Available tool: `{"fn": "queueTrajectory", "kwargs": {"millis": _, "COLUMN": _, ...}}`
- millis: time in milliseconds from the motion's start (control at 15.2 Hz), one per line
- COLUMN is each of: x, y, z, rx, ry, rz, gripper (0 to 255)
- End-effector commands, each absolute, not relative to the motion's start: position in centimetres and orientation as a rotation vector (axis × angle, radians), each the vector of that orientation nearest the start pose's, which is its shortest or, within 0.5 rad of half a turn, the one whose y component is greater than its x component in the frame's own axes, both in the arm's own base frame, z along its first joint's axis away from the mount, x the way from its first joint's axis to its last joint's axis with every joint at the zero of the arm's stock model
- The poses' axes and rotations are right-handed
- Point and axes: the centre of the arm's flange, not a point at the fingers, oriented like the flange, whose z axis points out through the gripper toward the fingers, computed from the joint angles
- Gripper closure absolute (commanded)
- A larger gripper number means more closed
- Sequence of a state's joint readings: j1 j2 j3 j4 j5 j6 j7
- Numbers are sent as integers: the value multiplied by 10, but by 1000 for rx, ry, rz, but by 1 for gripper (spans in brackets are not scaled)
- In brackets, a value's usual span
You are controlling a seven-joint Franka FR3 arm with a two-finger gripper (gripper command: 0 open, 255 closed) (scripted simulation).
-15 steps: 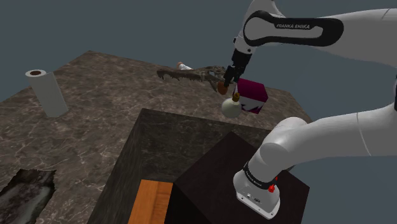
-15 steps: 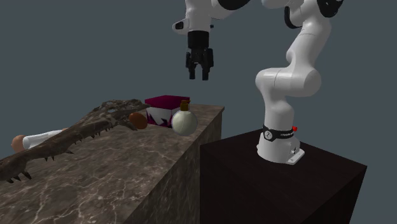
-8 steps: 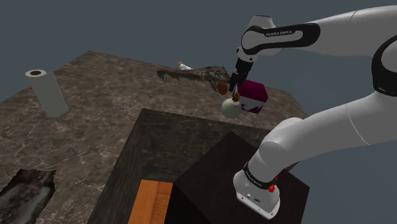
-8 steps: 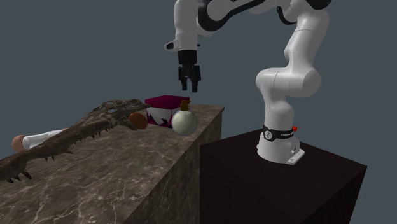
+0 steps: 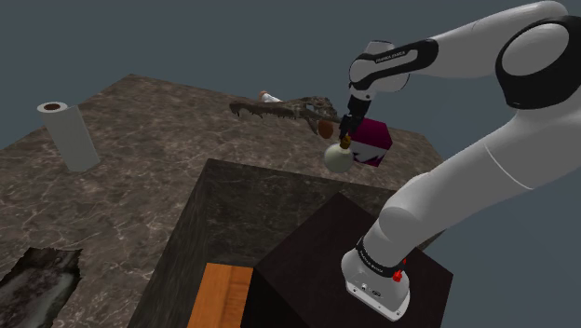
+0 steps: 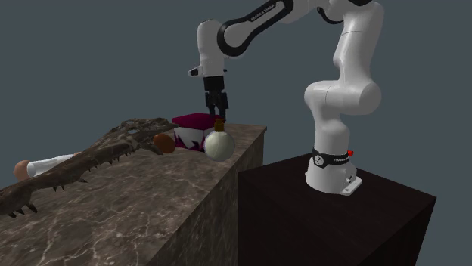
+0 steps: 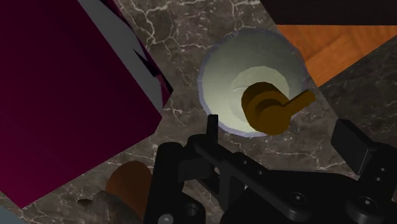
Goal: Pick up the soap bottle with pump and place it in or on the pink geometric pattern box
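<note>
The soap bottle [image 5: 338, 157] has a round white body and a brown pump [image 6: 220, 123]; it stands upright on the dark marble counter [image 6: 151, 196] near its edge. Beside it sits the magenta box [image 5: 371, 140] with white patterned sides [image 6: 191, 130]. My black gripper [image 6: 216, 106] hangs open just above the pump, touching nothing. In the wrist view the bottle [image 7: 245, 79] lies straight ahead of the gripper [image 7: 283, 137], its pump [image 7: 272, 108] in line with the gap between the spread fingers [image 7: 213, 130]. The box [image 7: 70, 89] lies off to one side of the bottle.
A dark crocodile-like figure [image 6: 91, 159] stretches along the counter behind the box, with a brown egg-shaped thing [image 6: 163, 143] by it. A paper roll [image 5: 70, 135] stands far off at the shoulder view's left. The robot's dark stand [image 6: 333, 211] adjoins the counter.
The gripper has come down and moved toward the second exterior view's left, from well above the counter to just over the bottle's pump. Its fingers stayed open. The objects have not moved.
</note>
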State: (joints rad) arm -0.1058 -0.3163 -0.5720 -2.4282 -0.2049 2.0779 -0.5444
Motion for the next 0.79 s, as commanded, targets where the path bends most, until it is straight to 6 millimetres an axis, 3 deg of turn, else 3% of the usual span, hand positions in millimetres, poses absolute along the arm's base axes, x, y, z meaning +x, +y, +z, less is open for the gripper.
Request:
{"fn": "queueTrajectory", "kwargs": {"millis": 0, "x": 335, "y": -286, "z": 390, "rx": -3104, "ry": -5, "rz": 98, "gripper": 0}}
{"fn": "queueTrajectory", "kwargs": {"millis": 264, "x": 334, "y": -286, "z": 366, "rx": -3104, "ry": -5, "rz": 98, "gripper": 0}}
{"fn": "queueTrajectory", "kwargs": {"millis": 726, "x": 334, "y": -286, "z": 366, "rx": -3104, "ry": -5, "rz": 98, "gripper": 0}}
